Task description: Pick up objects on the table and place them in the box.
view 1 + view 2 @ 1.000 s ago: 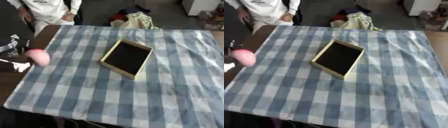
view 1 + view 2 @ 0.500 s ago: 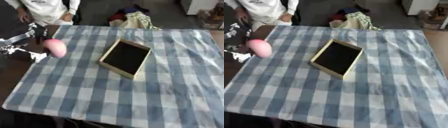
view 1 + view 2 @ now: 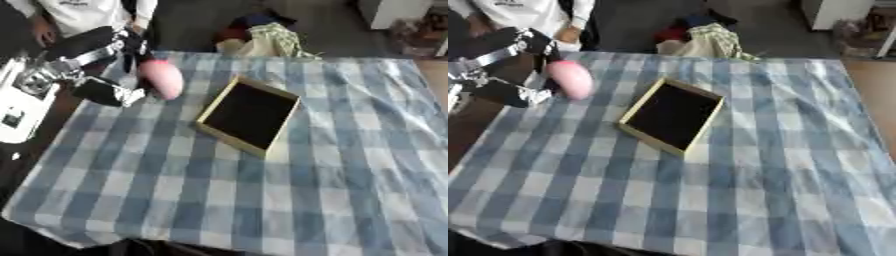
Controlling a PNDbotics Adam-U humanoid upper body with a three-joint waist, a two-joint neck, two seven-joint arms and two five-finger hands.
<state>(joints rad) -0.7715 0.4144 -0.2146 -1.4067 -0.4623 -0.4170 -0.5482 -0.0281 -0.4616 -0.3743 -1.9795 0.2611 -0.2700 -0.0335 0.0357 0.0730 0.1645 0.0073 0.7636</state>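
The left hand (image 3: 105, 65) reaches in from the left edge, arm stretched over the checked cloth (image 3: 262, 200), fingers above and thumb below curled round a pink egg-shaped object (image 3: 162, 79). The object seems to be held clear of the table, left of the open box (image 3: 249, 116) and apart from it. The box's dark inside looks empty.

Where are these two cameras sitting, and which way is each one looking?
Left eye view: sits in the robot's head, looks down at the checked table; the left hand comes in at upper left with a pink object.
Right eye view: beside it in the head, same downward look; that arm sits closer to the picture's left edge.
Both share the open box and the pile of cloth past the table's far edge. No right hand shows.
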